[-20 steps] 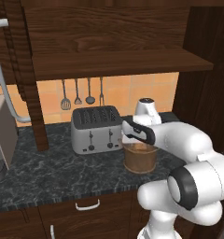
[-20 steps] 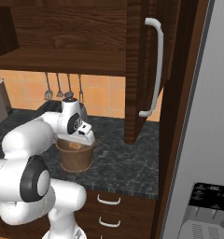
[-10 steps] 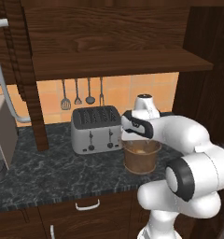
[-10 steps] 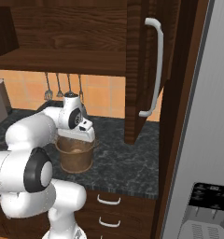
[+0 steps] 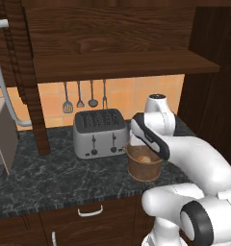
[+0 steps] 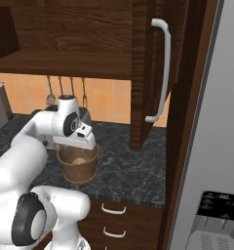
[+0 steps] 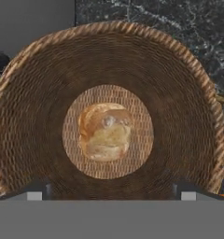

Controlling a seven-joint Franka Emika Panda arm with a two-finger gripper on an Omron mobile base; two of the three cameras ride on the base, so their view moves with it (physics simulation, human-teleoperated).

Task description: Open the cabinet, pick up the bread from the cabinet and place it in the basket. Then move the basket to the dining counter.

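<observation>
The arm reaches forward over the black speckled tabletop [image 5: 50, 178] and bends down at the wrist, so the hand [image 5: 140, 144] points straight into the mouth of the basket [image 5: 144, 166]. In the right base view the hand [image 6: 79, 143] sits just above the basket [image 6: 79, 166] rim. Its fingers are spread wide and hold nothing; in the hand view only two small tips [image 7: 34, 192] show at the bottom, far apart.

The bread [image 7: 104, 131] lies loose on the middle of the basket's [image 7: 188, 93] woven floor, apart from the fingers. From the base views it shows as a small pale lump [image 5: 145, 159] inside the rim [image 6: 80, 160], partly hidden by the near rim.

The basket stands just beside the toaster [image 5: 99, 133], to its right. The cabinet [image 6: 148, 73] door hangs open with its long silver handle [image 6: 160, 73] facing out; its top is cut off. No writing can be read anywhere; the panel at the lower right of the right base view is too small to make out.
</observation>
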